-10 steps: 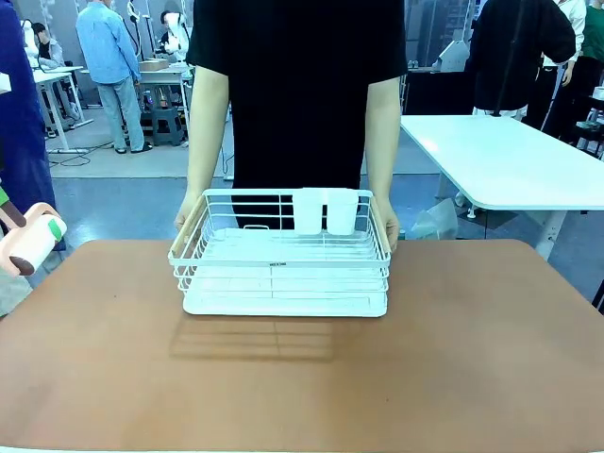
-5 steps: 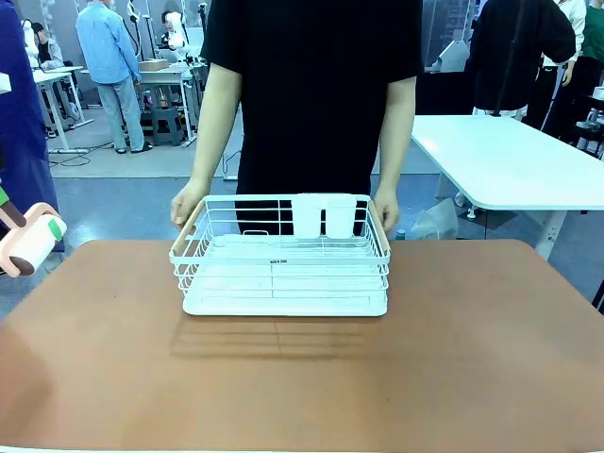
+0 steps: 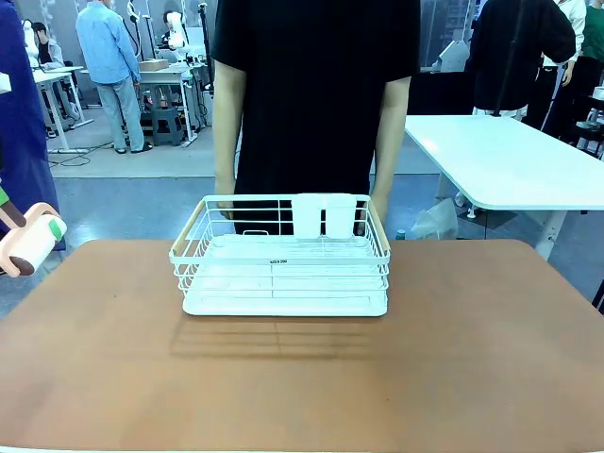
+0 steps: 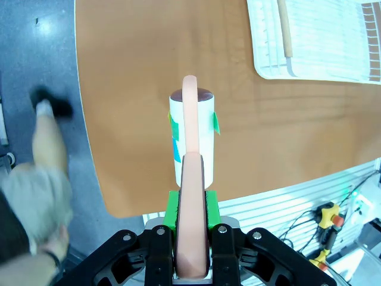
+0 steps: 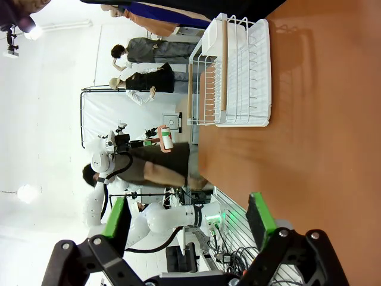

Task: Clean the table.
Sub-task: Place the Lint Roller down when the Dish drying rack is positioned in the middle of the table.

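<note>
The front camera is looking level across the reddish-brown matte surface (image 3: 302,377) toward the person standing behind the white wire basket (image 3: 281,255). The left wrist camera is looking steeply down, close over the surface's edge, catching the basket's corner (image 4: 315,36). The right wrist camera, rolled sideways, is looking along the surface (image 5: 321,119) at the same basket (image 5: 229,71) farther off.

Robotics lab — other workbenches (image 3: 500,156), people.

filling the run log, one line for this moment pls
left gripper: shut on lint roller | right gripper: open | wire basket: on table
</note>
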Action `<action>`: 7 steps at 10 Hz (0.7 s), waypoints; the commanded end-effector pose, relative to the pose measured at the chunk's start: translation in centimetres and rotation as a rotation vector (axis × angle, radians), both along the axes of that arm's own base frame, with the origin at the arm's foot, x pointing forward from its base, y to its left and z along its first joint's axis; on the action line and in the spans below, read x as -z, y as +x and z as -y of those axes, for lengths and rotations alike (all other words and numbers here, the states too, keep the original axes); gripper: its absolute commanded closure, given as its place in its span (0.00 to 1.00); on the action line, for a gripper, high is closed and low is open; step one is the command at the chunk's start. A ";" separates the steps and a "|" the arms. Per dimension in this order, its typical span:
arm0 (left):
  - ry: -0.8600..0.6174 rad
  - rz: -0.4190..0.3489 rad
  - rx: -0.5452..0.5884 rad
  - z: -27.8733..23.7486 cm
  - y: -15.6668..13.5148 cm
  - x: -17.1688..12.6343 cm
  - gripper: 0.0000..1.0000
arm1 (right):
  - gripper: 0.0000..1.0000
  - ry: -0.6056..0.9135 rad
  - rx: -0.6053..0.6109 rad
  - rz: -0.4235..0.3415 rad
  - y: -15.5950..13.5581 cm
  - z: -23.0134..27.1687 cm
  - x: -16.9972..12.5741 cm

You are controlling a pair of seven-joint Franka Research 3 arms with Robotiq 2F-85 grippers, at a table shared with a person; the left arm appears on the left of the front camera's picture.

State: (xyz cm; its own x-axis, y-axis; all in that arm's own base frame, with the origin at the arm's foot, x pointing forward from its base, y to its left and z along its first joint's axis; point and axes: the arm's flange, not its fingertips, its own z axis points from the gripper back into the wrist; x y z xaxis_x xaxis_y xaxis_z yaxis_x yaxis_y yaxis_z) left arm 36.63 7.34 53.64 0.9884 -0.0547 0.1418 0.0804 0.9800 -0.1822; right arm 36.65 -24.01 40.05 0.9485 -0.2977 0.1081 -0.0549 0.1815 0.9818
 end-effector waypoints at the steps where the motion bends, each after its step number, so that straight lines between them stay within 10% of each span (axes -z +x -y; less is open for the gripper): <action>1: 0.005 0.004 -0.005 -0.2 -0.2 -0.2 0.79 | 0.00 0.003 -0.004 0.003 0.0 -0.2 -0.4; 7: 0.005 0.004 -0.005 -0.2 -0.2 -0.2 0.79 | 0.00 0.003 -0.004 0.003 0.0 -0.2 -0.4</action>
